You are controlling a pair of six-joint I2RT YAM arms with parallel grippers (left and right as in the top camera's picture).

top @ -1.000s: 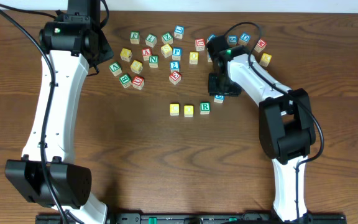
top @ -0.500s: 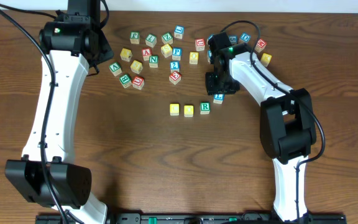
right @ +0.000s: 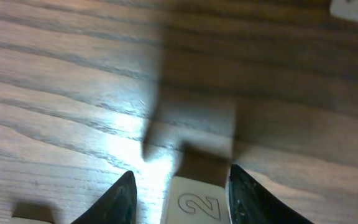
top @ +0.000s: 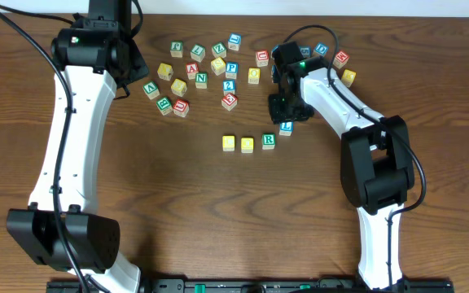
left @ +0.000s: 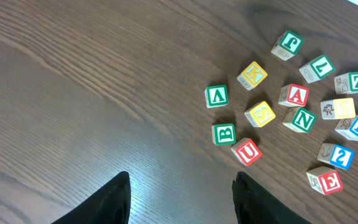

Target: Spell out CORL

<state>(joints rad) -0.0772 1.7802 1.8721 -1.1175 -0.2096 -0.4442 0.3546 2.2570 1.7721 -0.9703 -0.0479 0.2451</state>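
Green R cube [top: 269, 142], blue L cube [top: 286, 128]

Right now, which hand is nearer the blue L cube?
Right. The right hand is close beside the blue L cube; the left hand is far off, past the loose cubes.

Painted letter cubes on a dark brown, streaky-grained table [top: 177, 212].
Mid-frame in the overhead view: first yellow-topped cube [top: 229, 142], second yellow-topped cube [top: 247, 144], white cube with green R [top: 269, 142], white cube with blue L [top: 286, 128]. At the right of the left wrist view sit a red A cube [left: 294, 95], a yellow S cube [left: 260, 114] and a green N cube [left: 301, 119]. The left arm [top: 67, 155] and right arm [top: 332, 98] are white with black joints.
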